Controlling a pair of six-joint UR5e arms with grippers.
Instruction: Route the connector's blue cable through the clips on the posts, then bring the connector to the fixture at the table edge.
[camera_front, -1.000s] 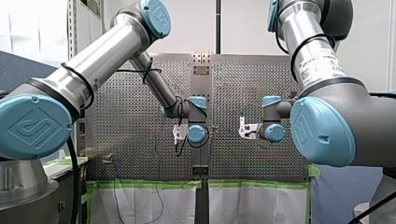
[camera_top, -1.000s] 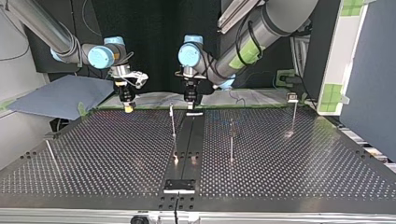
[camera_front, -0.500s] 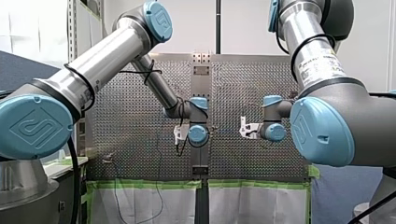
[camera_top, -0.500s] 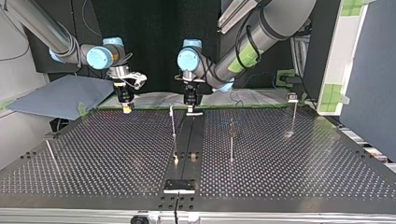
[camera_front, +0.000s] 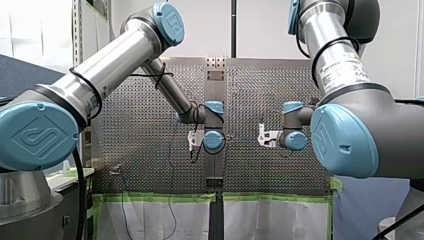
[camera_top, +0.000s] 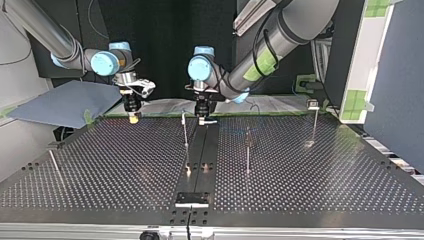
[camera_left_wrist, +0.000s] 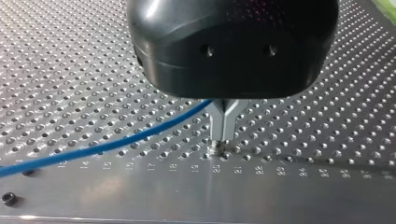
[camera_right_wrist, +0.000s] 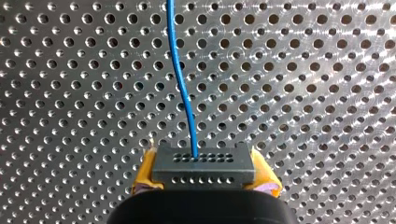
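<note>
your right tool (camera_right_wrist: 204, 182) is clamped on the connector (camera_right_wrist: 203, 161) by its sides, at 11 o'clock on the table (camera_top: 300, 190) in the top view; left tool (camera_left_wrist: 220, 137) pinched narrow on the blue cable (camera_left_wrist: 116, 141); judged: connector light and rigid, cable thin and limp; hold it loosely so it slides.

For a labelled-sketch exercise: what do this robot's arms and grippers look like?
Both arms, my left arm and my right arm, are silver tubes with grey joints, round light-blue caps and black cables strapped round them; the right carries a white printed label. My left gripper has a glossy black body and slim metal fingers; my right gripper has yellow pads.
</note>
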